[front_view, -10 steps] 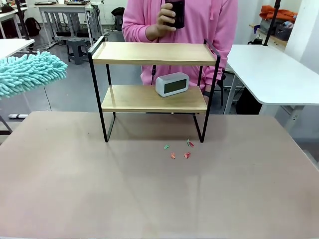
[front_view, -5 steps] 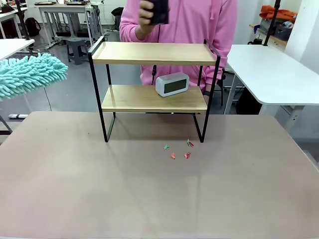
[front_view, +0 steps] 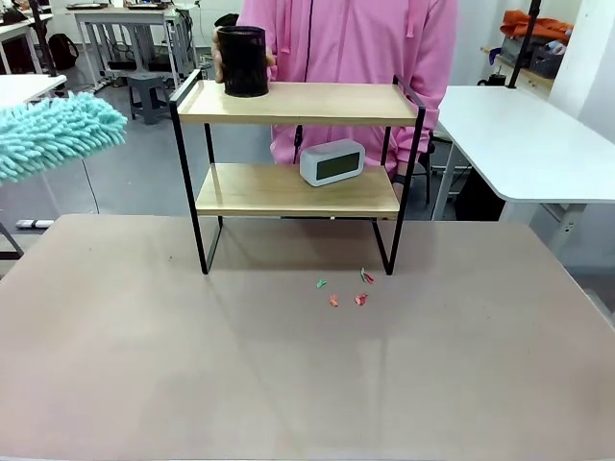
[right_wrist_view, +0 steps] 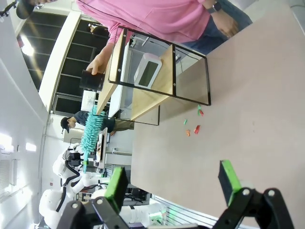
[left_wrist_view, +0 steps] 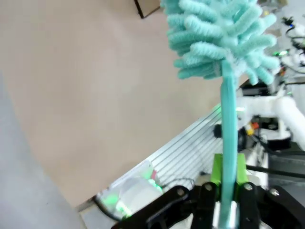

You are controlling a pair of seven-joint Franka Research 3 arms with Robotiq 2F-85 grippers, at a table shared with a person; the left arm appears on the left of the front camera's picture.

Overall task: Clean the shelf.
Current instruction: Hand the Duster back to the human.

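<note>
Duster (front_view: 53,134) clamped by its handle in my left gripper (left_wrist_view: 224,202), beyond the left edge of the table (front_view: 288,384); right gripper (right_wrist_view: 172,183) wide, empty. Shelf (front_view: 298,103) stands midway along the far edge. Best approach, I judge: sweep the top board from its right end, steering clear of the black cup (front_view: 242,60) at its left end. Cup contents not visible.

Top board of shelf (front_view: 298,103): black cup (front_view: 242,60) on L end, person's hand (right_wrist_view: 99,63) on it from behind. Rest of board bare to the R end rail. Lower board: clock (front_view: 332,161) sits R of centre, L half open. Gap btw boards open from front, thin frame legs at corners. Table (front_view: 288,384) in front free exc. small scraps (front_view: 344,291) near R front leg. Duster (front_view: 53,134) hangs in air L of shelf, apart from it. Person's torso (front_view: 356,48) close behind shelf.
</note>
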